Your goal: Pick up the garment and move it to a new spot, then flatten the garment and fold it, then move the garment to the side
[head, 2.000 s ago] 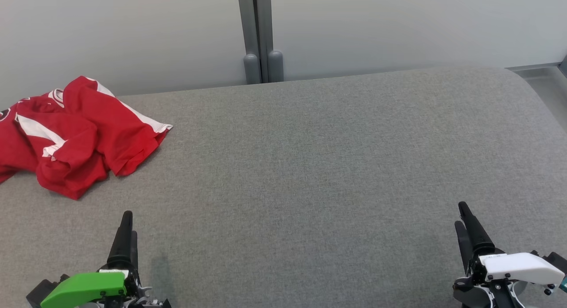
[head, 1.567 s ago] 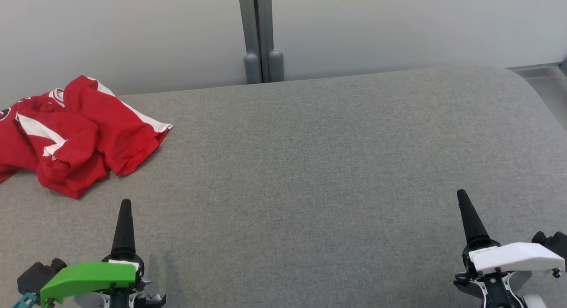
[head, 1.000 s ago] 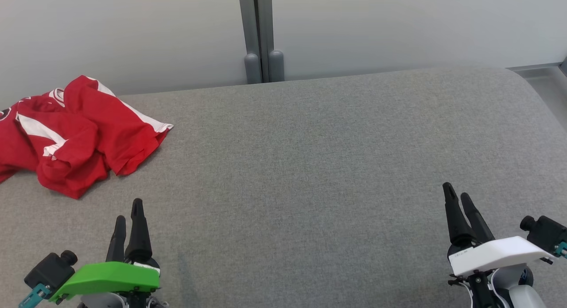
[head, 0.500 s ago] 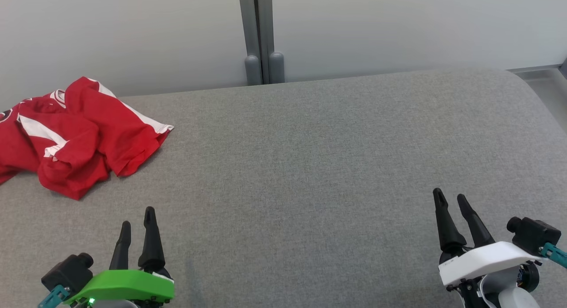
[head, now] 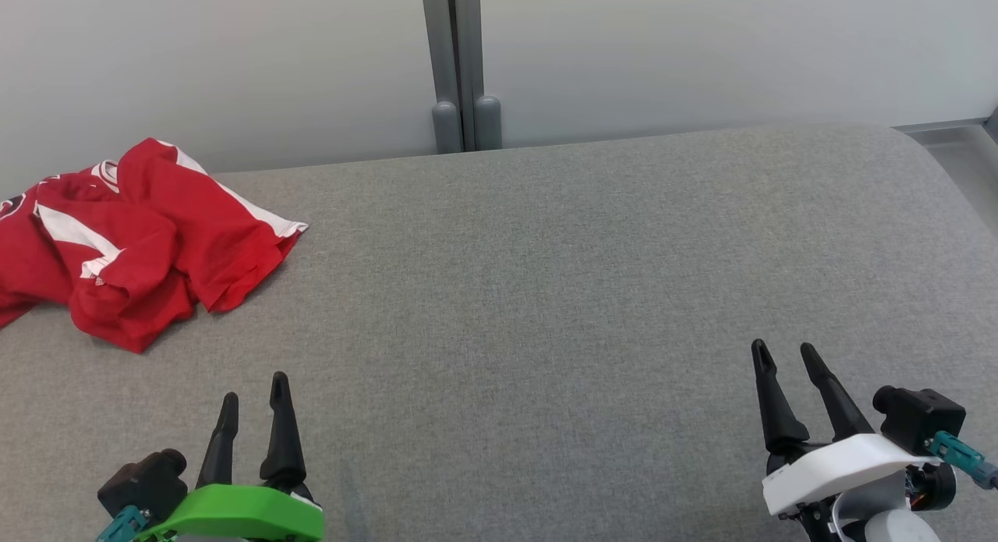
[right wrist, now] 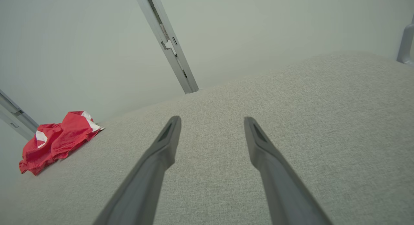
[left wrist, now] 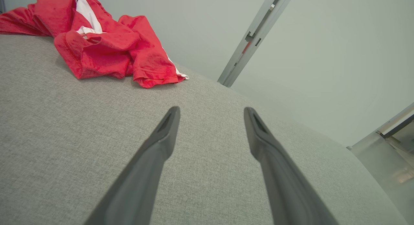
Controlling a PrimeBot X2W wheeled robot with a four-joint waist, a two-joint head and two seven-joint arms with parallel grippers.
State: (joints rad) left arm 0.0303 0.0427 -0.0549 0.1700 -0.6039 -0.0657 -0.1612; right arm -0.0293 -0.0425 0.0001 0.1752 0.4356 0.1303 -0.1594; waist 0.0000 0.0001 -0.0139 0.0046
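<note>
Yet to lift the crumpled red fabric jersey with white trim, heaped at the far left corner of the grey woven upholstered cushion and cut off by the head view's left side. No step of the task done, judging by that: no carry to a new spot, no flattening, no fold, no shift to the side. Holding nothing in the left gripper with the green shell, low by the near edge on the left, fingers spread apart, well short of the jersey. Same for the right gripper with the white shell, close to the near right corner, fingers parted, well apart from the jersey. Hard to read a true long axis in so bunched a heap; seems to run roughly along the far edge, left to right. Points a white-edged flap, likely a sleeve or hem, rightward along the far edge; shows a white collar band on its far side, so probably neck toward the far edge
</note>
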